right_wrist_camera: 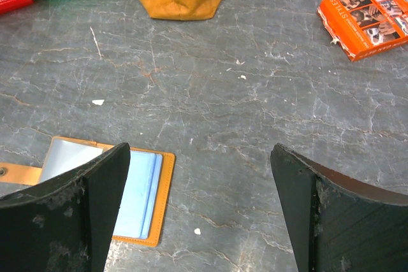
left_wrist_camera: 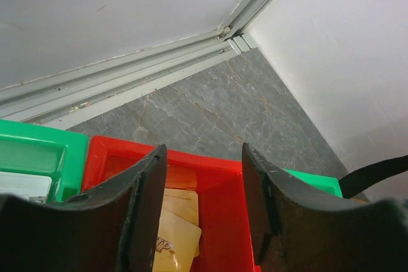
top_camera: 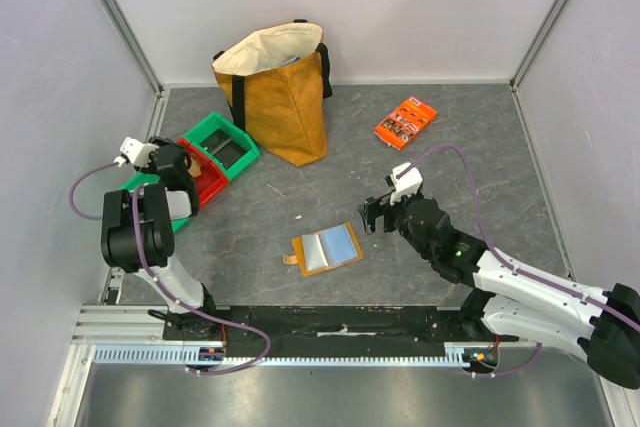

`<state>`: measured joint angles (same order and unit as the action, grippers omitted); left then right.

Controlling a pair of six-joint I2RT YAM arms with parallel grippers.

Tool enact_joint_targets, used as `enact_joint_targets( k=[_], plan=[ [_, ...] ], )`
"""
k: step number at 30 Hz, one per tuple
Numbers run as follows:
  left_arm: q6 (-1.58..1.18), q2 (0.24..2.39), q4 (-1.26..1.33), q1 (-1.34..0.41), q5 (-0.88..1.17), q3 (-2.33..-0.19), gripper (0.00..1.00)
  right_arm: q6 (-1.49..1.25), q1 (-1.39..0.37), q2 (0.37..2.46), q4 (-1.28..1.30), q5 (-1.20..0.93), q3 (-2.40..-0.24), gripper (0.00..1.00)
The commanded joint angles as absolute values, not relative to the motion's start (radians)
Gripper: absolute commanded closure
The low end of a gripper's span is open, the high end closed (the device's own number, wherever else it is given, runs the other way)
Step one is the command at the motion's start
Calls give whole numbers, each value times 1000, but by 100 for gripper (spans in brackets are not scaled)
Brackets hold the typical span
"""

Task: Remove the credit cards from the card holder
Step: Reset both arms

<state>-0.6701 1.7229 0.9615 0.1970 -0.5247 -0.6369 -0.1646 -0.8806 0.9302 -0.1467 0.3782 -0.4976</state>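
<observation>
Lying in red bin [left_wrist_camera: 204, 162]: cards [left_wrist_camera: 178, 218].

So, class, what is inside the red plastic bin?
It holds pale cream flat cards; the left gripper hides the rest of the red plastic bin.

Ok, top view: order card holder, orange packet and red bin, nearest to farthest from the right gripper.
1. card holder, just left of the right gripper
2. orange packet, toward the back
3. red bin, far left
</observation>
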Motion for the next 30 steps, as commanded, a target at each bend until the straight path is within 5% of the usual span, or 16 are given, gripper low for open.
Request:
enact_joint_targets(
  k=[1, 10, 18, 30],
  plan=[
    [-540, 1608, 919, 202, -552, -658, 37, -172, -879, 894, -114, 393, -532, 2],
    [-557, 1261, 427, 201, -258, -739, 11, -227, -876, 779, 24, 535, -569, 2],
    [-517, 846, -115, 196, -52, -795, 6, -310, -877, 565, 219, 840, -606, 2],
    [-374, 183, -261, -95, -380, -681, 4, -224, -876, 215, 341, 1086, -643, 2]
  ],
)
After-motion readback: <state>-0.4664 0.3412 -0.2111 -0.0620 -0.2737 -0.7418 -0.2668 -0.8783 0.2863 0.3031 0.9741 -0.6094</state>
